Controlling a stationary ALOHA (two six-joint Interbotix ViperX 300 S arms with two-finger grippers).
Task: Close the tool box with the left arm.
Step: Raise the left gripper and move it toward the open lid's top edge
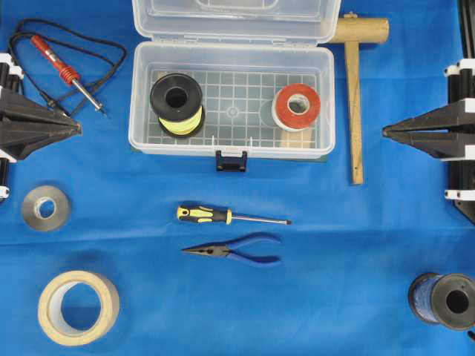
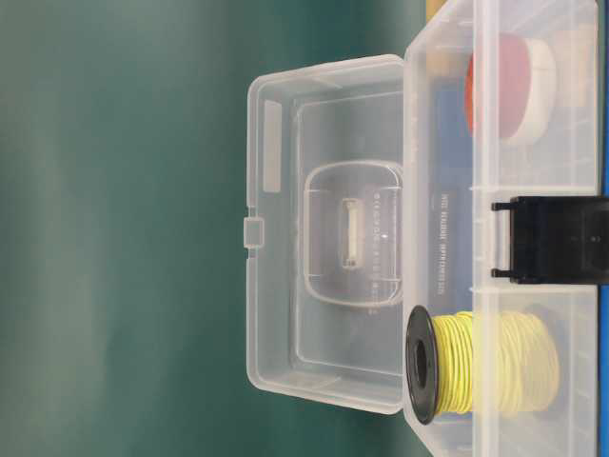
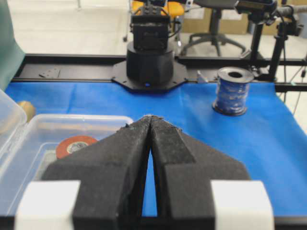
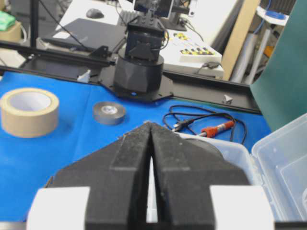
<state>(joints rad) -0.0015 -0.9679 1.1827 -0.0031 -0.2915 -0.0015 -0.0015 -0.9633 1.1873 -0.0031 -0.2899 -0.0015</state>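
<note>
Clear plastic tool box (image 1: 231,111), lid open, dark blue latch (image 1: 231,160)

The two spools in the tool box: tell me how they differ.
The black spool carries yellow wire and sits at the left of the tool box; the red-faced spool looks white-sided, smaller, and sits at the right. Both lie flat, holes upward, in front of the open lid.
</note>
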